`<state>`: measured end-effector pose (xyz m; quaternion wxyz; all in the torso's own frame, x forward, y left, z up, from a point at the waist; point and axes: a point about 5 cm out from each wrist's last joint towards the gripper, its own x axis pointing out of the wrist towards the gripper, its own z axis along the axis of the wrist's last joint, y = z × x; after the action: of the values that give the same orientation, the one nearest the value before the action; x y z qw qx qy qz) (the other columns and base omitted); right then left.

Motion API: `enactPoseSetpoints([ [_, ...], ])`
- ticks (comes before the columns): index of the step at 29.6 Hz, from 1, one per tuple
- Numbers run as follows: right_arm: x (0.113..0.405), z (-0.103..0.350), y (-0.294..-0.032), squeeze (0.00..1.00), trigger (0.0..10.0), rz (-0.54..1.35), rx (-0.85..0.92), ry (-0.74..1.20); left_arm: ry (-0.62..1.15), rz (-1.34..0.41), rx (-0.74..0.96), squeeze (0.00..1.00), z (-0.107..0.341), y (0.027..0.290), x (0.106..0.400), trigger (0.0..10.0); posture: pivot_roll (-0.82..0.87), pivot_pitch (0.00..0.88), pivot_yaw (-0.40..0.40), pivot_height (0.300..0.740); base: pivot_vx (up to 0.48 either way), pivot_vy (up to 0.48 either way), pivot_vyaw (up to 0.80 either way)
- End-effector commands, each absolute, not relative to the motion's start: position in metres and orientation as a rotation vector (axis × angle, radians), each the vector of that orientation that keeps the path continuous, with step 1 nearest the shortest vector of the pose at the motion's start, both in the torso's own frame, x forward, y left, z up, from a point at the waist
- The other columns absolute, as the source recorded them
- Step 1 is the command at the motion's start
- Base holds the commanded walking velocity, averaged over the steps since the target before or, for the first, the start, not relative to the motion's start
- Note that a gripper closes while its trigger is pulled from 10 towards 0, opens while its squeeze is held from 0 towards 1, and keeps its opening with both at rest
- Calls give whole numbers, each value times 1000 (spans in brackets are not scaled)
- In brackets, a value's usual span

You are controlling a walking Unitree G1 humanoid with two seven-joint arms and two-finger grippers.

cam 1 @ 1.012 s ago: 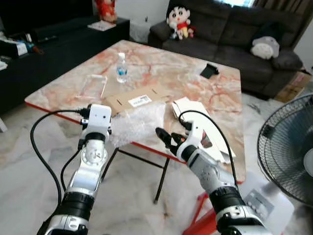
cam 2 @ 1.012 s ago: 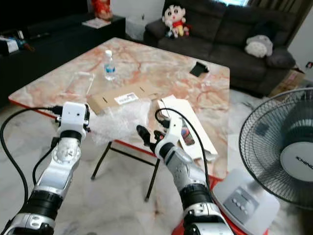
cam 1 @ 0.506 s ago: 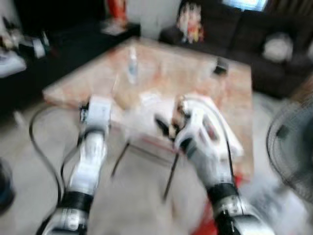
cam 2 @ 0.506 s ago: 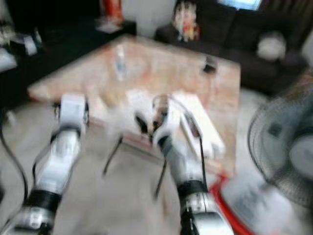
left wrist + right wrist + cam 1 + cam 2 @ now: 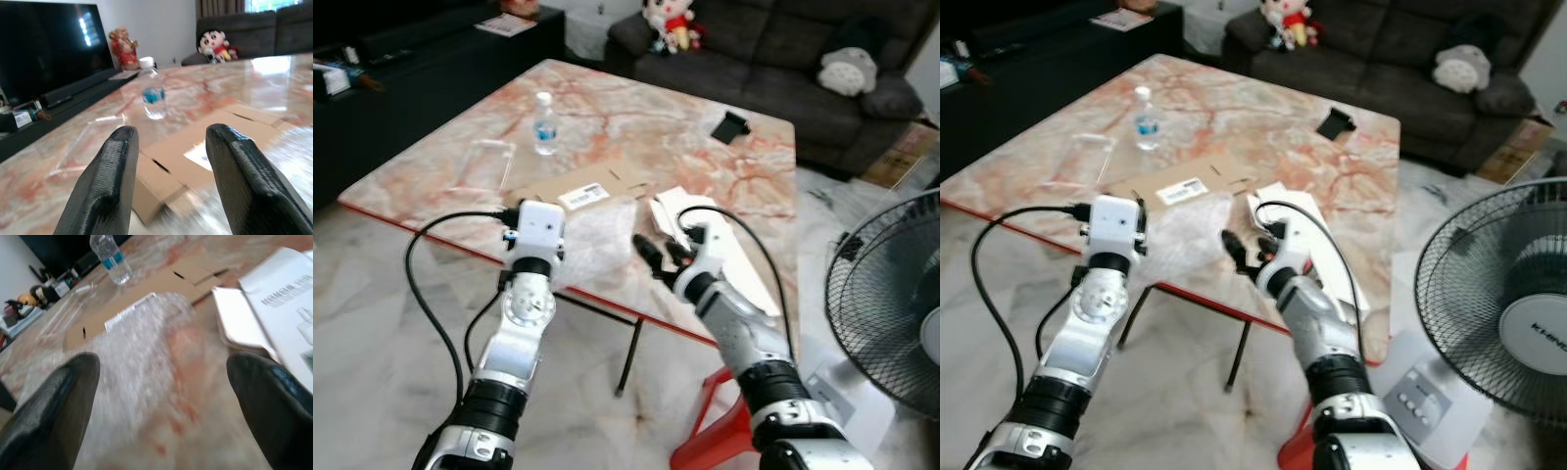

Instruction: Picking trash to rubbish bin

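I stand at the near edge of the marble tabletop (image 5: 724, 186) with both arms raised over it. The trash nearest me is a sheet of bubble wrap (image 5: 597, 235) lying on the near edge of the tabletop, just past my two wrists and between them; part of it laps onto a flattened cardboard piece (image 5: 578, 191) with a white label. My left gripper (image 5: 168, 161) is open, fingers well apart, empty, aimed across the cardboard toward a water bottle (image 5: 544, 123) that stands upright farther back. My right gripper (image 5: 658, 257) is open wide as well and holds nothing; in its wrist view the bubble wrap lies straight ahead between the fingers, with a white box (image 5: 288, 308) off to one side. Key relation: the wrap lies just ahead of the right gripper and slightly toward my left, so the right arm looks nearer to its bulk, while the left gripper sits at its other edge. The sheet seems to run longways across the tabletop edge, from one gripper to the other. My judgement: a short forward and downward reach with the right gripper should meet it. Risk: the film is thin and flat, so the fingers may slide over it. I see a fan (image 5: 891, 304) on my right; I cannot make out a rubbish bin.
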<state>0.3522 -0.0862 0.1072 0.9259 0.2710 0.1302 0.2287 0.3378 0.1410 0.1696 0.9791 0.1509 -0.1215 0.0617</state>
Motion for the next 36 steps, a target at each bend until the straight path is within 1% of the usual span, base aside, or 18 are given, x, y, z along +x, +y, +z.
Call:
enactPoseSetpoints([
  [1,354,115,-81,0,10000,501,544,251,-261,145,308,0,176,142,338,10000,68,70,-177,740,326,0,0],
  [11,354,116,-84,0,10000,511,531,260,-267,161,301,0,179,139,336,10000,59,81,-199,740,300,0,0],
  [20,353,114,-86,0,10000,518,518,275,-273,181,293,0,180,139,333,10000,31,75,-212,740,0,0,0],
  [21,352,114,-87,0,10000,515,517,272,-266,179,290,0,178,139,333,10000,12,52,-202,740,0,0,0],
  [25,351,113,-92,0,10000,504,517,269,-252,178,294,0,174,141,335,10000,10,37,-197,740,0,0,0],
  [32,343,105,-95,0,10000,504,523,305,-208,240,323,0,169,155,334,10000,11,7,-195,740,0,0,0],
  [36,336,98,-102,0,10000,491,521,322,-167,277,357,0,160,169,332,10000,3,0,-187,740,0,0,0],
])
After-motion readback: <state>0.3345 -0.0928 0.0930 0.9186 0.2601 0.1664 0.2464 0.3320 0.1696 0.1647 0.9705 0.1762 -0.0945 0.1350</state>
